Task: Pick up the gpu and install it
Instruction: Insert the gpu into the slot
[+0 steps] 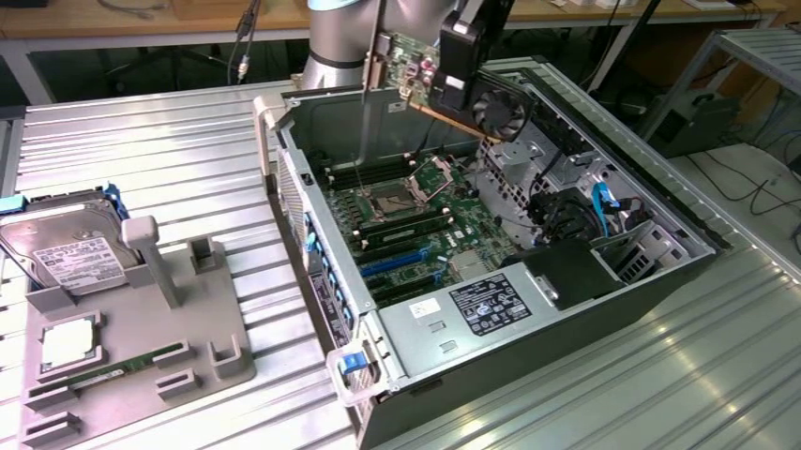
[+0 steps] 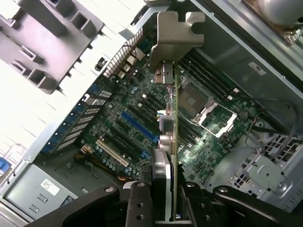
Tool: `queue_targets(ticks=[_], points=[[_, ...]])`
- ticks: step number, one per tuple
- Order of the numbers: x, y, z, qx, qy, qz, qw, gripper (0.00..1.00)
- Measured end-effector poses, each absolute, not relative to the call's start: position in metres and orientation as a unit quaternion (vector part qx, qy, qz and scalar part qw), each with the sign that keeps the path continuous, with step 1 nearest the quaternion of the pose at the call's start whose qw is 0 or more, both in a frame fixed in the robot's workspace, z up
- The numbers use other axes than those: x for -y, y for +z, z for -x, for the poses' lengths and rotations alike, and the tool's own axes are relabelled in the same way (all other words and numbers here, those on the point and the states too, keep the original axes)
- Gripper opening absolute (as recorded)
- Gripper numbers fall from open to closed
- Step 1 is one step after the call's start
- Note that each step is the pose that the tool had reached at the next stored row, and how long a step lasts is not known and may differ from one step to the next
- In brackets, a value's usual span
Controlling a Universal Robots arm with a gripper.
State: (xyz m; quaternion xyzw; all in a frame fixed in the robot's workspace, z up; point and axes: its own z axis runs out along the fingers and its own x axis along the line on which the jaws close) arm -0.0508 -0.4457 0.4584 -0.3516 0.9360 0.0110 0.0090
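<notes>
Gpu [image 1: 407, 61]: a thin green circuit card with dark parts and a long pale metal bracket [image 1: 368, 112], held on edge in the air above the far end of an open computer case [image 1: 414, 370], clear of every slot. The claw [image 1: 448, 75] is clamped on it; in the wrist view the black fingers [image 2: 137, 203] pinch the card from both sides around its middle, so the card runs edge-on away from the camera. It likely handles as light and stiff but fragile: bare soldered parts and a gold contact edge are best left untouched, so a grip on the black housing beside the fan, as here, looks sensible, and the thin board could flex or slip if twisted. At the exterior view's left, a ribbed, shiny metal table [image 1: 150, 159] carries a matt grey moulded holder [image 1: 138, 347] with upright blocks. A silver hard drive [image 1: 69, 248] with a white label leans in it, with a narrow green memory stick [image 1: 113, 367] lying nearer. In the middle, the case lies on its side, grey steel walls around a green motherboard [image 1: 414, 225] crowded with small parts, one long blue slot among black ones and a square metal processor socket [image 1: 382, 200]. At the exterior view's right sit black drive bays and blue cables [image 1: 601, 202].
</notes>
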Motion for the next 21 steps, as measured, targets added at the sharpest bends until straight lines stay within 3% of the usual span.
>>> queue_targets(ticks=[21], points=[[0.4457, 0.4583, 0.0508, -0.840, 0.013, 0.543, 0.006, 0.28]])
